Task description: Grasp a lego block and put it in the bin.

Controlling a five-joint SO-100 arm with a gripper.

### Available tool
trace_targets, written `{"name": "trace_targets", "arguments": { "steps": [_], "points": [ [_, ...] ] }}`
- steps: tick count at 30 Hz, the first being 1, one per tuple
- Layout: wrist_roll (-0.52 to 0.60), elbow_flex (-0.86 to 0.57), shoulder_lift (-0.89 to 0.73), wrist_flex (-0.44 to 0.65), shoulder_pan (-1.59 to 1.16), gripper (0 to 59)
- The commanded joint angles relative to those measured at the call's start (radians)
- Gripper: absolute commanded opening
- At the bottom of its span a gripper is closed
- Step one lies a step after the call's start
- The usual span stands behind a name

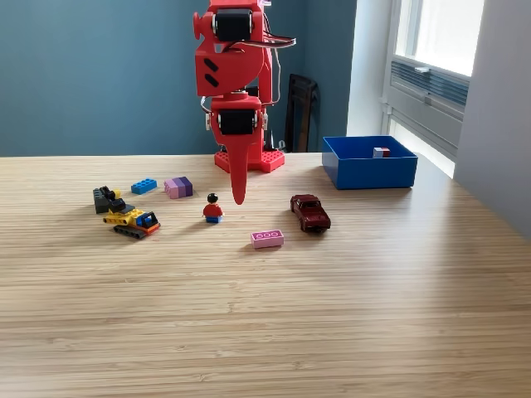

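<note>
My red arm reaches down from its base at the back of the table. Its gripper [238, 196] points straight down, part open and empty, with its tip just right of a small lego figure [213, 209]. A pink lego block [267, 239] lies flat in front of the gripper, a little to the exterior view's right. Further left lie a blue block [143, 186] and a pink-and-purple block [177, 187]. The blue bin [369, 172] stands at the back right with a small red-and-white piece [381, 152] inside.
A dark red toy car [310, 213] sits between the pink block and the bin. A yellow lego vehicle [133, 220] and a dark grey piece [105, 197] lie at the left. A wall and window edge stand at the right.
</note>
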Motion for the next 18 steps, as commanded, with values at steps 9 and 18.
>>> {"name": "trace_targets", "arguments": {
  "steps": [9,18],
  "points": [
    [-0.071,-0.094,0.064,-0.098,-0.077,26.5],
    [-0.075,-0.124,-0.021,-0.106,-0.13,26.0]
  ]
}}
